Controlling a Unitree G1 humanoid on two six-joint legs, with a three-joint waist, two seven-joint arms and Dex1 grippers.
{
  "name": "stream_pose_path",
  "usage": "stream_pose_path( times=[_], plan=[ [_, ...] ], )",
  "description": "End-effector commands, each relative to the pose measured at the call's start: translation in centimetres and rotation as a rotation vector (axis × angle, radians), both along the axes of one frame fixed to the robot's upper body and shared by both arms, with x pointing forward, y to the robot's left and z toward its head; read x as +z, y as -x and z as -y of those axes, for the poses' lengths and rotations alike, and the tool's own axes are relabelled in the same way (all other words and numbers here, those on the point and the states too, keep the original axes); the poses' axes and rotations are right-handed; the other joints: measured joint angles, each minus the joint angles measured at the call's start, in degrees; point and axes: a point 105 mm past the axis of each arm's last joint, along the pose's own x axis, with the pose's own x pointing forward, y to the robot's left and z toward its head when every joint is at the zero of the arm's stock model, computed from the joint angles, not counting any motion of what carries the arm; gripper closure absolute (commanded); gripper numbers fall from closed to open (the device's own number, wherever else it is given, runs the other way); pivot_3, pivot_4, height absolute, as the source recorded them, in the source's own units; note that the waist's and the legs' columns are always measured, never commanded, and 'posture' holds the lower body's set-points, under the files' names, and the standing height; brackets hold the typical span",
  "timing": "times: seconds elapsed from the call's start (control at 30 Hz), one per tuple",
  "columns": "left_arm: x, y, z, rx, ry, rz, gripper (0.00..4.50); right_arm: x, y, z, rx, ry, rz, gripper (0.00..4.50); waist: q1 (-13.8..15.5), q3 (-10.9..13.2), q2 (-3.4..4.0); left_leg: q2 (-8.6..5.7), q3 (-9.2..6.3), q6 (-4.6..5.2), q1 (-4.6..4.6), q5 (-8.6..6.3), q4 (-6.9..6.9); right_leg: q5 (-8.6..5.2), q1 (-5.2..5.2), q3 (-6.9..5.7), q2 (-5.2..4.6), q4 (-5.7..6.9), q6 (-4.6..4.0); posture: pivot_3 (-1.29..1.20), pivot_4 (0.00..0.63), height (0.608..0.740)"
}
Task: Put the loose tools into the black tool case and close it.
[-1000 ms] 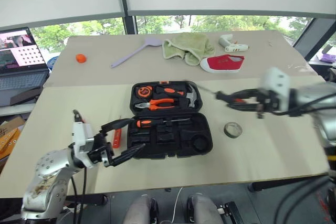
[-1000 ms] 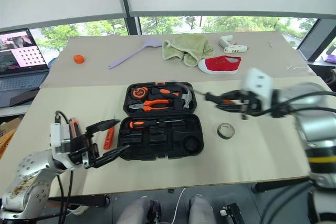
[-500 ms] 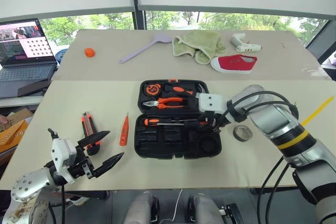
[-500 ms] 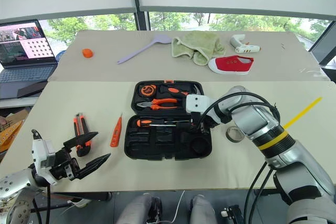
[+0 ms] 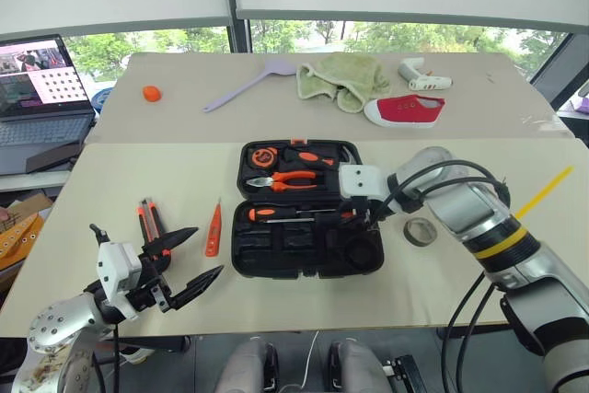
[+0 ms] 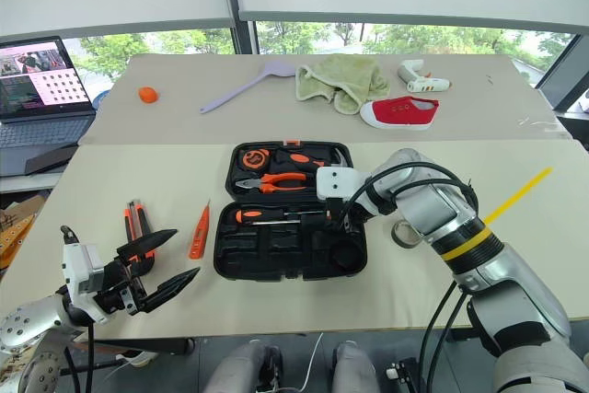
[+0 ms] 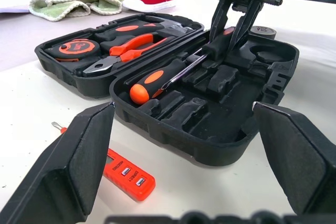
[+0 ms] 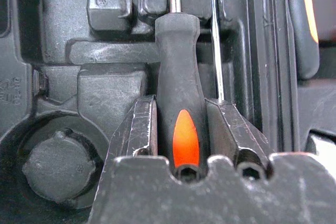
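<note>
The black tool case lies open near the middle of the table, its far half holding a tape measure, the orange-handled pliers and a hammer, its near half a row of moulded slots. The right gripper reaches down into the near half at its right end, and its two fingers sit on either side of the black-and-orange handle of a screwdriver lying in a slot; the handle fills the gap between them, though whether they press on it or have just let go cannot be told. A second screwdriver with an orange handle lies in the slot alongside, its shaft pointing toward the right gripper. The left gripper hangs over the near left edge of the table with its fingers spread wide and nothing between them. Left of the case, the slim orange tester pen lies on the table, and further left the orange-black utility knife. The small grey tape roll rests on the table just right of the case, beside the right arm.
</note>
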Motion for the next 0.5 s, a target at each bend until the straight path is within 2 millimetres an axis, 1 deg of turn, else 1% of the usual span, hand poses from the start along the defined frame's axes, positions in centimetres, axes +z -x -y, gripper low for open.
stream_pose_path(
  times=[0.03, 0.17, 0.2, 0.27, 0.3, 0.33, 0.4, 0.43, 0.47, 0.5],
  plan=[
    [0.8, 0.0, 0.1, 0.002, 0.001, 0.049, 0.00, 1.6, -0.1, -0.6, 0.040, -0.049, 0.043, 1.54, -0.1, 0.0, 0.00, 0.00, 0.00, 0.00, 0.00, 0.00, 0.00, 0.00, 0.00, 0.00, 0.02, 0.00, 0.00, 0.00, 0.150, 0.740],
    [0.8, -0.1, 0.1, 0.005, 0.003, 0.049, 0.00, 2.3, 0.5, -0.3, 0.105, -0.076, 0.033, 0.22, -0.3, 0.0, -0.01, 0.01, 0.00, -0.01, 0.02, 0.01, 0.01, 0.00, 0.03, 0.02, 0.05, 0.00, 0.00, 0.00, 0.150, 0.740],
    [0.8, -0.1, 0.1, 0.006, 0.002, 0.050, 0.00, 2.9, 0.8, -0.5, 0.129, -0.120, 0.037, 0.01, -0.3, 0.0, -0.02, 0.01, 0.00, -0.02, 0.03, 0.01, 0.01, 0.00, 0.04, 0.02, 0.06, 0.00, 0.00, 0.00, 0.150, 0.740],
    [0.9, -0.1, 0.1, 0.010, 0.002, 0.052, 0.00, 4.7, 1.7, -0.8, 0.157, -0.251, -0.016, 0.01, -0.3, 0.0, -0.02, 0.03, 0.00, -0.04, 0.03, 0.03, 0.00, 0.00, 0.02, 0.05, 0.10, 0.01, -0.01, 0.00, 0.150, 0.740],
    [0.9, -0.1, 0.0, 0.011, 0.001, 0.053, 0.00, 5.4, 1.9, -0.9, 0.173, -0.313, -0.020, 0.01, -0.3, 0.0, -0.02, 0.03, 0.00, -0.05, 0.02, 0.03, 0.00, 0.00, 0.01, 0.07, 0.10, 0.02, -0.01, 0.00, 0.150, 0.740],
    [0.9, -0.2, 0.0, 0.013, 0.000, 0.053, 0.00, 5.6, 1.8, -0.9, 0.169, -0.345, -0.018, 0.01, -0.3, 0.0, -0.02, 0.03, -0.01, -0.04, 0.02, 0.03, 0.00, 0.01, 0.02, 0.07, 0.11, 0.02, -0.02, 0.00, 0.150, 0.740],
    [0.8, -0.2, -0.1, 0.016, -0.003, 0.052, 0.00, 5.2, 1.4, -1.1, 0.159, -0.389, 0.004, 0.57, -0.3, 0.0, -0.03, 0.03, -0.03, -0.04, 0.03, 0.03, 0.01, 0.01, 0.05, 0.07, 0.11, 0.01, -0.02, 0.00, 0.150, 0.740],
    [0.7, -0.3, 0.0, 0.016, -0.005, 0.050, 0.00, 4.8, 1.3, -1.4, 0.146, -0.417, -0.009, 0.77, -0.3, 0.0, -0.05, 0.03, -0.02, -0.04, 0.05, 0.03, 0.01, 0.02, 0.06, 0.07, 0.11, 0.01, -0.03, 0.00, 0.150, 0.740],
    [0.6, -0.3, 0.0, 0.014, -0.007, 0.048, 0.00, 4.4, 1.2, -1.7, 0.137, -0.441, -0.013, 1.23, -0.3, 0.0, -0.06, 0.04, -0.02, -0.05, 0.06, 0.03, 0.01, 0.01, 0.07, 0.07, 0.11, 0.01, -0.03, 0.00, 0.150, 0.740],
    [0.6, -0.4, 0.1, 0.011, -0.011, 0.046, 0.00, 3.9, 1.2, -2.0, 0.133, -0.459, -0.015, 1.46, -0.3, 0.0, -0.06, 0.04, -0.03, -0.05, 0.08, 0.03, 0.00, 0.01, 0.09, 0.07, 0.11, 0.02, -0.03, 0.00, 0.150, 0.740]
  ],
)
